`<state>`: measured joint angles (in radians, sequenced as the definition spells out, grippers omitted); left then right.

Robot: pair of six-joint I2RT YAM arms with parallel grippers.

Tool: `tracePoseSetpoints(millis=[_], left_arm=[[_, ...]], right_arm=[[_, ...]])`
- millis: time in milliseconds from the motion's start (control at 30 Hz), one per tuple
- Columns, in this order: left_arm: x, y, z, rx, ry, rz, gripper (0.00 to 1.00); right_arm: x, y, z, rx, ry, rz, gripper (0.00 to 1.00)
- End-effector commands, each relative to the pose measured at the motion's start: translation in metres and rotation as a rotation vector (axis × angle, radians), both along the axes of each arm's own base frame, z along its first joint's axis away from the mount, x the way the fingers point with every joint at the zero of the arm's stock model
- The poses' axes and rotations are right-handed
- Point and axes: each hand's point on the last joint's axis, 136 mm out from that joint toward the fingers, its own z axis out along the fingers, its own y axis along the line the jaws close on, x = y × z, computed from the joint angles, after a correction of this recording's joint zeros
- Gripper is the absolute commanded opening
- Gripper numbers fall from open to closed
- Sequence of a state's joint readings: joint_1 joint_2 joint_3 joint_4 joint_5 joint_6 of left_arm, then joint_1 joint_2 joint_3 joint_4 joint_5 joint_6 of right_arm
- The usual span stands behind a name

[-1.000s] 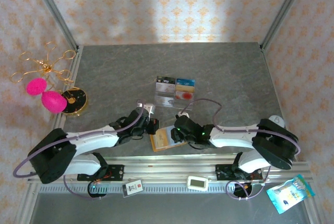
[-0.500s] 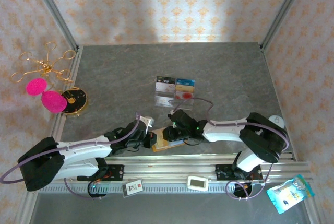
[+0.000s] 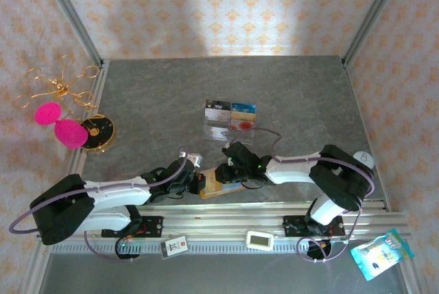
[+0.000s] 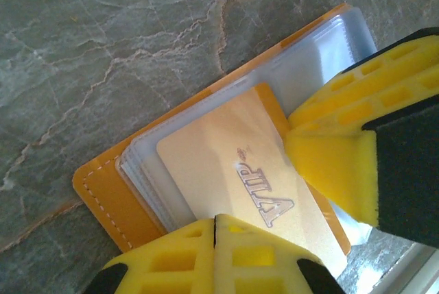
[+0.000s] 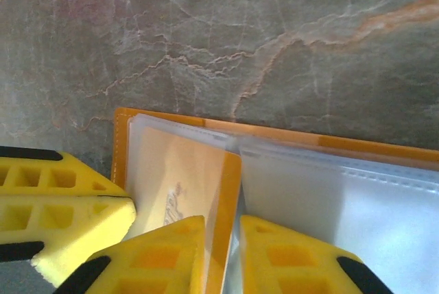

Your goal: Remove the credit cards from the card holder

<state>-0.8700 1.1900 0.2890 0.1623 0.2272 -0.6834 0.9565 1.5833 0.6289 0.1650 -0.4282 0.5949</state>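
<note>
Orange card holder (image 4: 103,194), gold card (image 4: 219,164), greyish table (image 4: 103,47)

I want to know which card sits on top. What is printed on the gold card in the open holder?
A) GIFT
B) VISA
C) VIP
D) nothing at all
C: the left wrist view shows the gold card bearing the raised letters VIP, lying on the clear sleeves of the open orange holder.
</note>
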Motion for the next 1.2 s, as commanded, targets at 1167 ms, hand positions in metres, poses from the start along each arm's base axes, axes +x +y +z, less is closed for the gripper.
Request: tracePoseSetpoints(millis=[1167], left_arm=[[0.012,-0.038,0.035,-0.086,-0.076,-0.076,0.0]], right_arm=[[-0.004,-0.033,0.004,0.036,-0.024,-0.129,0.0]])
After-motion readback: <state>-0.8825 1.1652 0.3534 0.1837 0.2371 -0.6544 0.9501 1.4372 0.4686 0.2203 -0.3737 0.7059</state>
